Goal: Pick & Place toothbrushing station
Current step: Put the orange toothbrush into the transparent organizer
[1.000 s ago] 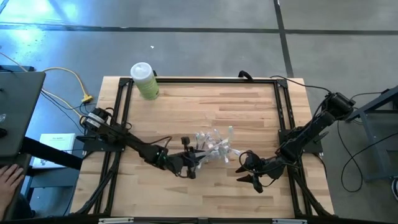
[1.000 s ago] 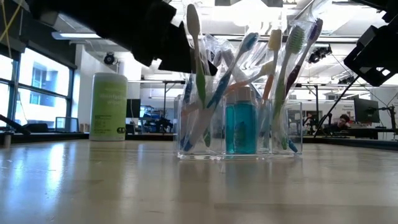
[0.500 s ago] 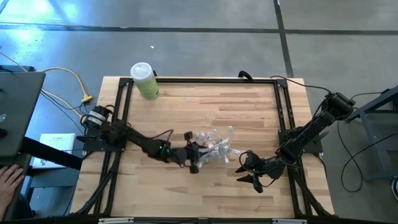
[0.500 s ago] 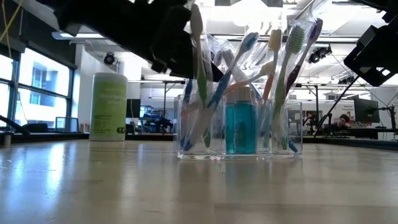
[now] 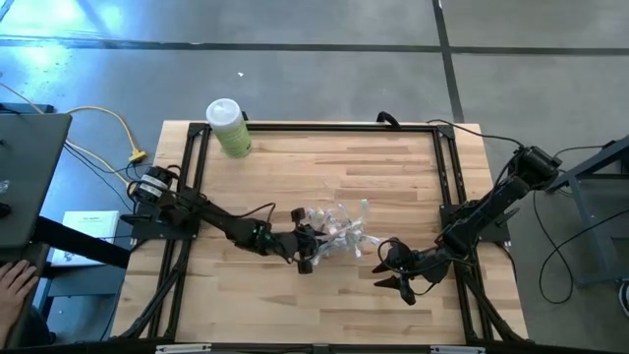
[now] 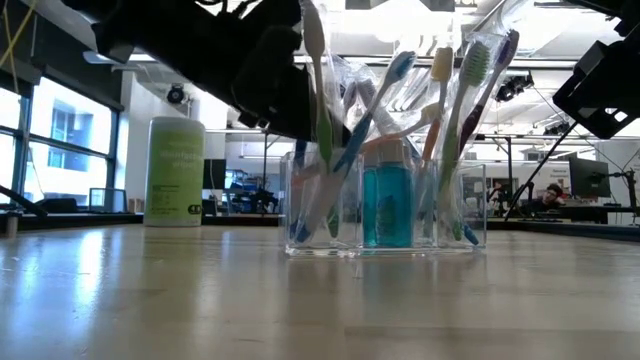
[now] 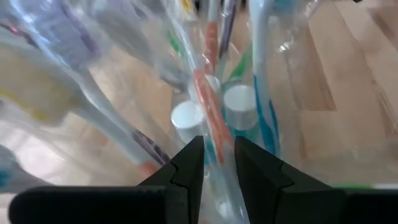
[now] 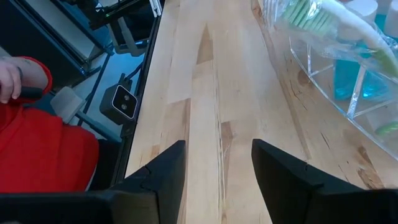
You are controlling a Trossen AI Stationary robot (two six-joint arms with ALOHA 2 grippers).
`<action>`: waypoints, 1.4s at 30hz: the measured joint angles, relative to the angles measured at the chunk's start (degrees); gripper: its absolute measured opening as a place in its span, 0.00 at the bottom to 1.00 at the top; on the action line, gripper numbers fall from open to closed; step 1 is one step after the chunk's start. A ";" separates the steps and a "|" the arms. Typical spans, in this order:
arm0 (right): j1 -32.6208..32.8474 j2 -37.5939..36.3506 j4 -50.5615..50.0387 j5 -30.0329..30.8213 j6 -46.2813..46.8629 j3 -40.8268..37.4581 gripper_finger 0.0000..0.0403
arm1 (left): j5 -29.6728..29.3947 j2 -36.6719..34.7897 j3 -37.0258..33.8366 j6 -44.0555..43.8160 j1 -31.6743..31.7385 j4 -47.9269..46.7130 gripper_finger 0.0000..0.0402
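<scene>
With a toothbrush [image 7: 208, 106] handle between its part-open fingers, the left end effector [image 5: 307, 258] sits right at the clear organizer [image 6: 385, 205] mid-table [image 5: 324, 157], where bagged brushes and a blue bottle [image 6: 386, 205] stand. Beside the organizer's other end, the right end effector [image 5: 401, 280] hovers with fingers spread, holding nothing.

Open-plan lab: concrete floor [image 5: 324, 84], ceiling lights [image 6: 420, 18]
</scene>
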 joint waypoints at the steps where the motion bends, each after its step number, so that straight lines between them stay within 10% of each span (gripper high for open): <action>1: 0.00 0.00 0.00 0.02 0.00 0.00 0.43 | 0.75 0.00 0.00 -0.36 0.00 -0.35 0.21; 18: 0.00 0.00 0.00 0.14 0.00 0.00 0.43 | 1.23 -0.07 -0.02 -1.29 1.32 -0.64 0.07; 42: 0.23 0.00 8.49 6.37 -12.67 0.00 0.43 | -30.58 -1.38 -0.04 15.53 -9.66 19.97 0.02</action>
